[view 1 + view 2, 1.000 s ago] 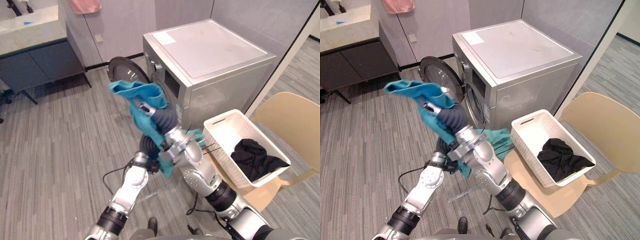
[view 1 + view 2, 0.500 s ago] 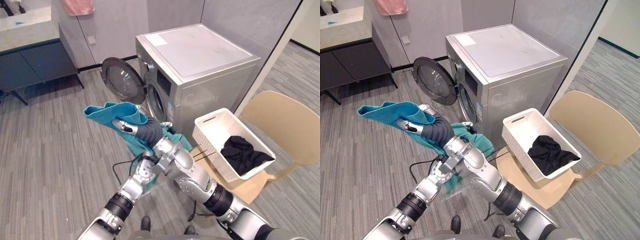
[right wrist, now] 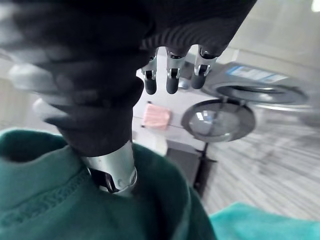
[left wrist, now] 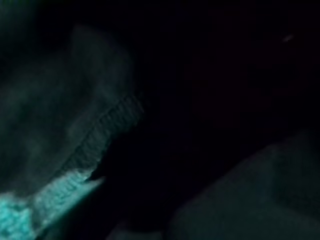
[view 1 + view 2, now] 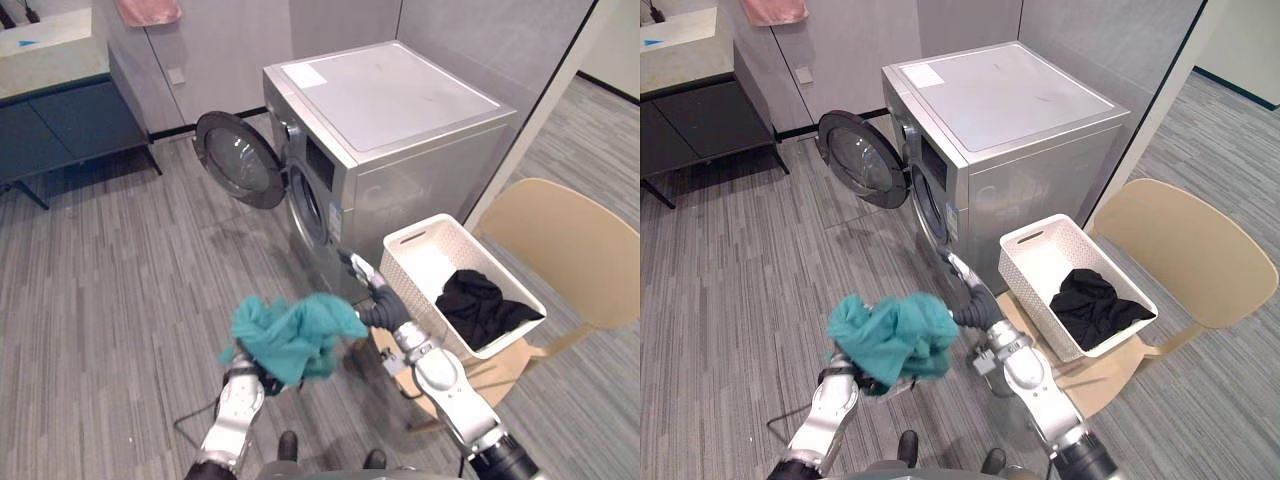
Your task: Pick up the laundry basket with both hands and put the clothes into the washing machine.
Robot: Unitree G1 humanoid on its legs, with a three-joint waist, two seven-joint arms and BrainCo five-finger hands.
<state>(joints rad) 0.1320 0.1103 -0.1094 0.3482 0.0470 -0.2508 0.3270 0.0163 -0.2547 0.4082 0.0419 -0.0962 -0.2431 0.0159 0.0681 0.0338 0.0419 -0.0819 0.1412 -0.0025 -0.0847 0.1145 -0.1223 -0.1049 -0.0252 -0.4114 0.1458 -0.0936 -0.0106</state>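
Washer door (image 5: 238,160) swung open, drum mouth (image 5: 305,205) unblocked, bare floor (image 5: 150,260) before it, basket (image 5: 425,262) beside.

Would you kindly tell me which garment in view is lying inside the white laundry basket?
The black garment, bunched in the white laundry basket. The teal garment drapes the robot's left arm; the pink cloth hangs at the far wall.

This is a domestic laundry corner. A silver front-loading washing machine (image 5: 390,110) stands on grey plank flooring (image 5: 100,290). Near it are a dark vanity cabinet (image 5: 60,125) and a hanging pink towel (image 5: 148,10).
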